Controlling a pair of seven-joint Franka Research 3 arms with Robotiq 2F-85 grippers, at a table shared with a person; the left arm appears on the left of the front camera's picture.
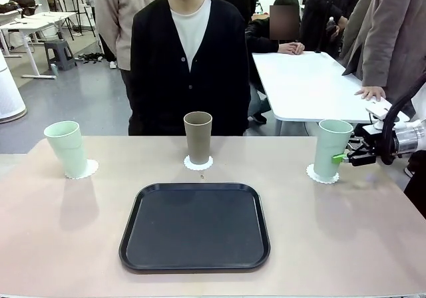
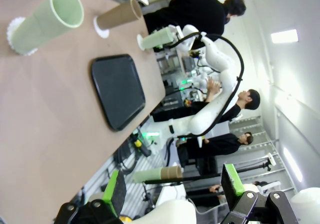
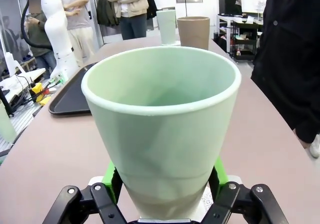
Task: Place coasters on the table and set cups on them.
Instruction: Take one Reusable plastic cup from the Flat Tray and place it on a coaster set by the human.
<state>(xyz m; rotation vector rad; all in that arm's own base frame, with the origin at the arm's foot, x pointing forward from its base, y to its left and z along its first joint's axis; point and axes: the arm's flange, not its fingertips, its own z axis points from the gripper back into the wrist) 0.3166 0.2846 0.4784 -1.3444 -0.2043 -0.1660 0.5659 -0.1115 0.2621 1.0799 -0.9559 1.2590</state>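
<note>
Three cups stand upright on white scalloped coasters along the far side of the beige table (image 1: 60,245). At the left, a mint green cup (image 1: 66,148) rests on a coaster (image 1: 85,171). A tan-brown cup (image 1: 198,137) and its coaster (image 1: 198,164) are in the middle. The right-hand mint cup (image 1: 331,148) stands on a third coaster (image 1: 318,175). My right gripper (image 1: 343,157) reaches in from the right, and its green pads (image 3: 112,176) press both sides of this cup (image 3: 162,119). Away from the cups, my left gripper (image 2: 175,186) is open and holds nothing.
A black rounded-square tray (image 1: 194,226) lies bare in the middle near side of the table. A person in a black cardigan (image 1: 190,58) stands at the far edge behind the brown cup. A white table (image 1: 306,78) with people around it is behind at the right.
</note>
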